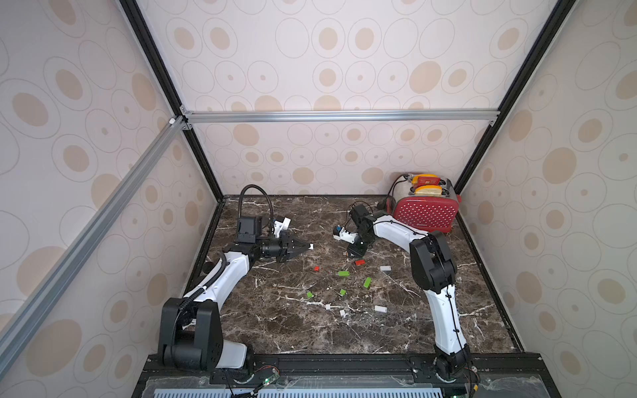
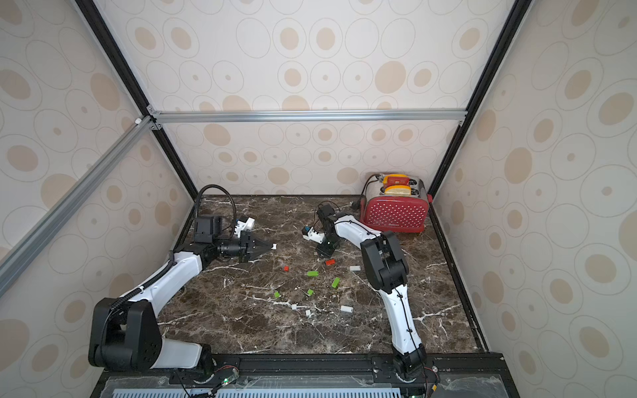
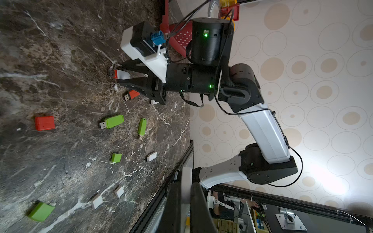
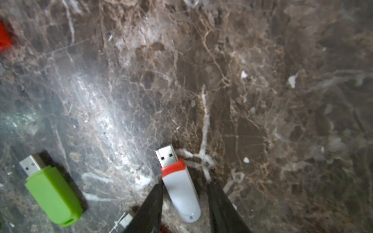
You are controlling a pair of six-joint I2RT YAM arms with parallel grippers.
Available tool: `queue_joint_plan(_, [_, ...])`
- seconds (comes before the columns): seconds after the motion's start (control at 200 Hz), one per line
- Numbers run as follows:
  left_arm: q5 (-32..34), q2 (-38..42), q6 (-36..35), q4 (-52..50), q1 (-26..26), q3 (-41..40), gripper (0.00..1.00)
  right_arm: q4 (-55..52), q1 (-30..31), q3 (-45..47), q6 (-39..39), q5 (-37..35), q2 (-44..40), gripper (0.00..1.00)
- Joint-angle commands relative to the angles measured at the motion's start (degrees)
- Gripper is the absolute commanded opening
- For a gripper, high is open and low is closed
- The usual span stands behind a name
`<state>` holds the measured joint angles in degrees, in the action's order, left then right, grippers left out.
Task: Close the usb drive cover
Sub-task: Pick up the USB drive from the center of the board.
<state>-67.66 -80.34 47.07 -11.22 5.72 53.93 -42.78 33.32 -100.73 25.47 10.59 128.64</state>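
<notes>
The toaster (image 1: 425, 215) stands in the far right corner of the tabletop (image 1: 275, 330). Before it and to its left the right gripper (image 3: 119, 73) is down at the surface, a usb drive (image 4: 179, 191) between its fingers (image 4: 149, 205). The left gripper (image 1: 307, 246) hangs over the left half, toward the far edge, a cap (image 1: 311, 246) at its tips. Mid-tabletop lie the rest: a second drive (image 1: 360, 262) just before the right gripper, a third drive (image 1: 343, 273) and fourth drive (image 1: 367, 282) before that, a fifth drive (image 1: 385, 268) to their right, a second cap (image 1: 316, 268) to their left. Nearer the front edge lie a third cap (image 1: 309, 294), fourth cap (image 1: 342, 292), fifth cap (image 1: 327, 306) and sixth cap (image 1: 342, 313), a sixth drive (image 1: 380, 308) rightmost
</notes>
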Motion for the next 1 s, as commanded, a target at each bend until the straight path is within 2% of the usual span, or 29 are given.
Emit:
queue_joint_plan(0.0, [-0.9,-0.3,-0.7,0.8,-0.5,0.2,0.00,-1.4,0.3,3.4,0.8,-2.1,-0.3,0.35])
queue_joint_plan(0.29, [-0.8,-0.6,-1.4,-0.2,-0.4,0.6,0.00,-1.2,0.3,4.6,1.6,-1.8,-1.4,0.14])
queue_joint_plan(0.401, [-0.9,-0.6,-1.6,-0.3,-0.4,0.6,0.00,-1.2,0.3,4.7,1.6,-0.9,-2.1,0.10])
queue_joint_plan(0.616, [-1.0,-0.8,-2.6,-0.7,-0.4,0.4,0.00,-1.2,0.2,5.2,1.9,2.7,-5.9,0.07])
queue_joint_plan(0.821, [-1.2,-2.0,-3.0,-0.3,-0.4,0.8,0.00,1.2,0.2,8.6,1.8,11.1,-14.6,0.07])
queue_joint_plan(0.997, [-1.9,-3.0,-3.7,-0.2,0.0,0.9,0.00,3.6,0.9,11.6,2.5,14.5,-21.6,0.07])
